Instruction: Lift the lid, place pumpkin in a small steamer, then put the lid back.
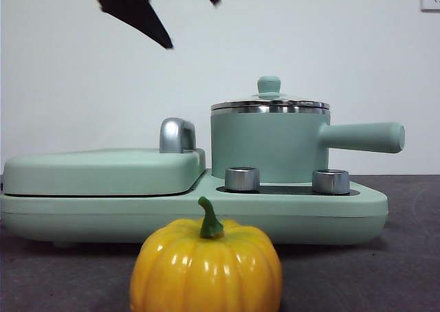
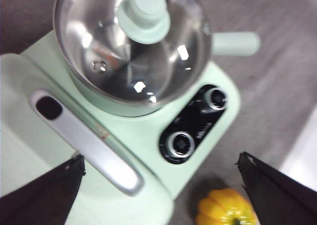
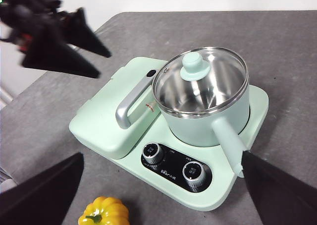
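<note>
The first step, lifting the lid, looks to be in hand and not yet done: nothing is grasped and the pot is closed. Going from the left across the front view, the flat green griddle cover [image 1: 103, 171] with its chrome handle [image 1: 177, 135] sits on the cooker base [image 1: 206, 219]; above it two black tips hang in the air, which by the wrist views belong to the left claw [image 1: 168, 13]. That claw is released, its jaws spread wide, and its own camera looks down on the lid [image 2: 131, 41] from above, well clear of it. In front of the base, on the bench [image 1: 385, 271], stands the pumpkin [image 1: 206, 265], untouched. Right of the griddle stands the pot [image 1: 269, 143], its long handle pointing right, with the lid seated on its steel rim and the green knob [image 1: 269, 86] upright. The next move, I judge, calls for the left claw to come down centred over that knob and close on it. The right claw [image 3: 163, 185] waits high and back, also released, with the pumpkin nearest it.
</note>
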Robot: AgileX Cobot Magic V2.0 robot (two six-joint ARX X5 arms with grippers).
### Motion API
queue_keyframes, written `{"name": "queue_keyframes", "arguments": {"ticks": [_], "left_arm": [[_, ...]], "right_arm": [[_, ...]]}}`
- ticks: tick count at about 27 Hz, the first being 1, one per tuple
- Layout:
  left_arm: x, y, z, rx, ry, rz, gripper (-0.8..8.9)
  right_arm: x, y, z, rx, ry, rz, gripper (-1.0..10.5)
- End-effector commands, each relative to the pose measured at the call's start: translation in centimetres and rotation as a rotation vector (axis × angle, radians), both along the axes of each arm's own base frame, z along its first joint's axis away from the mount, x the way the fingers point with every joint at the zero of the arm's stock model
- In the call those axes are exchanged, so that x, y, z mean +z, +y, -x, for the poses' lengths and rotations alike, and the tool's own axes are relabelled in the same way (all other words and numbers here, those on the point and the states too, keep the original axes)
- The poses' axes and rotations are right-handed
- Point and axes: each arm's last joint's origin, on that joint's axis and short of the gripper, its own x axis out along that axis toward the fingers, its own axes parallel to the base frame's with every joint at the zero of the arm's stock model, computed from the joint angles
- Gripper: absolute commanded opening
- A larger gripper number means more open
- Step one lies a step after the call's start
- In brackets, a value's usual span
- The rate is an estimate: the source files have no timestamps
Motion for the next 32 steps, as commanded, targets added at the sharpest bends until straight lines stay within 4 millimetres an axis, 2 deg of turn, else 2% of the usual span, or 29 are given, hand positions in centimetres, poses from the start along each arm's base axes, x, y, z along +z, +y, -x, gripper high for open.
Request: {"name": "queue_keyframes", "arguments": {"ticks": [1,7,10,18,21,23,27,29,32], "left_arm": [[0.4,-2.0,-1.6,-0.018,-0.052,-0.062,4.94],[0.9,-5.5,-4.6,0.01,-0.121,-0.077,4.91],[0.5,-6.8,-5.5,0.023,-0.12,-0.063,4.91],[-2.4,-9.4,-7.0,0.02,-0.112,-0.091,4.9],[-3.2,-10.3,-7.0,0.005,-0.135,-0.117,4.83],[-3.5,-10.8,-6.8,-0.007,-0.13,-0.122,4.46],[-3.6,-11.5,-6.3,-0.037,-0.137,-0.126,4.25],[-3.6,-11.6,-6.2,-0.054,-0.145,-0.132,3.69],[-3.8,-11.8,-6.2,-0.063,-0.148,-0.134,3.64]], "right_arm": [[0.4,0.0,0.0,0.007,-0.024,0.004,5.1],[0.4,0.0,0.0,0.007,-0.024,0.004,5.1],[0.4,0.0,0.0,0.007,-0.024,0.004,5.1],[0.4,0.0,0.0,0.007,-0.025,0.004,5.1],[0.4,0.0,0.0,0.007,-0.024,0.003,5.1],[0.4,0.0,0.0,0.007,-0.024,0.003,5.1],[0.4,0.0,0.0,0.007,-0.024,0.003,5.1],[0.4,0.0,0.0,0.007,-0.024,0.003,5.1],[0.4,0.0,0.0,0.007,-0.024,0.003,5.1]]}}
